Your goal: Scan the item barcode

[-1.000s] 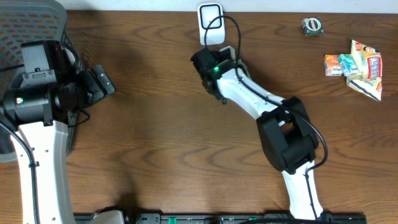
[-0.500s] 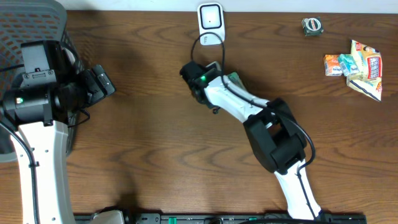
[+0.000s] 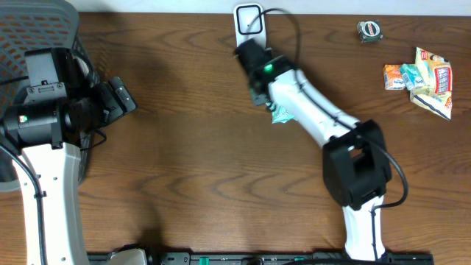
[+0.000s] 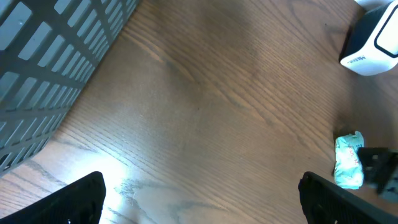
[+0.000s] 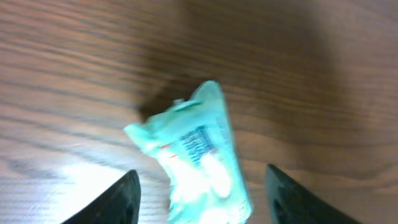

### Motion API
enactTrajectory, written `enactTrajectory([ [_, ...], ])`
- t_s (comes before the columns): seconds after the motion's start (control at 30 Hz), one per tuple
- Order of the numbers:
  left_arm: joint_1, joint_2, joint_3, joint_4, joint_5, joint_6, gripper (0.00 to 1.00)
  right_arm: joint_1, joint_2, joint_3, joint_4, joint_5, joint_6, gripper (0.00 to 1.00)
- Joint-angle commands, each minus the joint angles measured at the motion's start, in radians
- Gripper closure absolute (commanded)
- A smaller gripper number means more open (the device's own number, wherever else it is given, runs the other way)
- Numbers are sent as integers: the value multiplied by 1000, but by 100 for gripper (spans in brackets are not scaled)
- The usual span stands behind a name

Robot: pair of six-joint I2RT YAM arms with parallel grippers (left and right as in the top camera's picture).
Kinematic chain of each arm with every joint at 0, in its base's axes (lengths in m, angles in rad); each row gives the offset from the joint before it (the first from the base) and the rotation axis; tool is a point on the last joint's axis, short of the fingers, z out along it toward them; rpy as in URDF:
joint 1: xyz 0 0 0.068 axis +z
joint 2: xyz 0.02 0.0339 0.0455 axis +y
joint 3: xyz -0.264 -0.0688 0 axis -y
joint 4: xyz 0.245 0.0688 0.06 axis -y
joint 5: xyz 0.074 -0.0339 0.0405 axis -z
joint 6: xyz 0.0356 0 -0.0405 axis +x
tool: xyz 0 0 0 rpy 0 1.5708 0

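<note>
Packet (image 5: 199, 155): crumpled teal packet, laid flat on the wooden table (image 3: 191, 169). It is found near the scanner (image 3: 249, 20), on the robot's side of it and slightly to its right. Dark print is seen on the upward face, too blurred to read.
Right gripper (image 5: 202, 180): poised over the packet, close to the scanner. The fingers are spread to either side of the packet, bare wood is seen in both gaps, and nothing is gripped.
Left gripper (image 4: 199, 205): held well to the left of the scanner, over bare wood. The fingers are spread wide and nothing is held.
Mesh basket (image 3: 29, 29): placed far left of the scanner, beside the left gripper.
Small roll (image 3: 370, 30): set to the right of the scanner.
Snack packets (image 3: 419, 79): heaped further right of the scanner, beyond the small roll.
</note>
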Motion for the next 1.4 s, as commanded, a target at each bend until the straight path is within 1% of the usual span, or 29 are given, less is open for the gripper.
enactTrajectory([
  [0.0, 4, 2, 22, -3, 5, -2, 2, -78, 15, -8, -4, -214, -119, 44],
  [0.17, 4, 2, 22, -3, 5, -1, 2, -122, 62, -30, -3, -250, -119, 45],
  [0.33, 4, 2, 22, -3, 5, -2, 2, -123, 106, -32, 0, -259, -119, 47],
  [0.37, 4, 2, 22, -3, 5, -1, 3, -123, 112, -32, 1, -259, -119, 50],
  [0.43, 4, 2, 22, -3, 5, -2, 2, -121, 125, -32, 2, -260, -119, 60],
  [0.47, 4, 2, 22, -3, 5, -1, 2, -121, 131, -32, 1, -259, -119, 69],
  [0.57, 4, 2, 22, -3, 5, -1, 3, -121, 135, -32, 0, -259, -118, 88],
  [0.6, 4, 2, 22, -3, 5, -2, 2, -121, 134, -31, 1, -259, -116, 92],
  [0.7, 4, 2, 22, -3, 5, -1, 2, -121, 126, -5, 0, -258, -105, 99],
  [0.87, 4, 2, 22, -3, 5, -2, 2, -121, 126, 125, -1, -252, -90, 99],
  [0.97, 4, 2, 22, -3, 5, -2, 2, -121, 126, 209, 58, -238, -60, 99],
  [1.07, 4, 2, 22, -3, 5, -2, 2, -121, 126, 266, 188, -237, -61, 99],
  [1.13, 4, 2, 22, -3, 5, -2, 3, -121, 126, 270, 338, -236, -61, 99],
  [1.37, 4, 2, 22, -3, 5, -2, 2, -121, 171, 269, 696, -236, -61, 99],
])
